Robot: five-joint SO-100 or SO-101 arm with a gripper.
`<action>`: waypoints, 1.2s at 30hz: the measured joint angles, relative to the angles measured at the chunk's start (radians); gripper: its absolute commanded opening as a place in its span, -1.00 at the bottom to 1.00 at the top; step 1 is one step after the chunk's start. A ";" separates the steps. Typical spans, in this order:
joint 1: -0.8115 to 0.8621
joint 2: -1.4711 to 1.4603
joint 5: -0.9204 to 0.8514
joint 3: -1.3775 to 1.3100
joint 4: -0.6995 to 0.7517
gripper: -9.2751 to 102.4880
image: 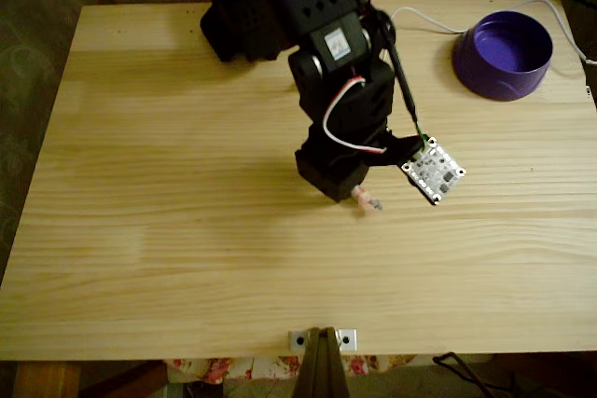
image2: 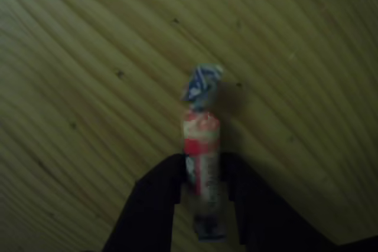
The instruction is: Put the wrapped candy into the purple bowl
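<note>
The wrapped candy (image2: 202,151) is a short whitish-pink stick with red marks and a twisted bluish end. It sits between the two black fingers (image2: 159,199) of my gripper (image2: 204,172), which is shut on it just above the wooden table. In the fixed view the candy (image: 367,199) pokes out below the black gripper (image: 350,191) near the table's middle. The purple bowl (image: 504,53) stands at the far right of the table, well apart from the gripper.
A small white circuit board (image: 434,171) hangs off the arm beside the gripper. A white cable (image: 424,18) runs along the table's far edge near the bowl. A clamp (image: 322,342) sits at the front edge.
</note>
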 measured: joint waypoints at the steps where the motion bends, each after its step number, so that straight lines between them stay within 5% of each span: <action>1: 0.000 0.020 0.014 0.000 0.015 -0.81; 23: -0.143 0.588 0.310 -0.387 0.382 -0.82; 36: -0.324 0.779 0.365 -0.489 0.342 -0.82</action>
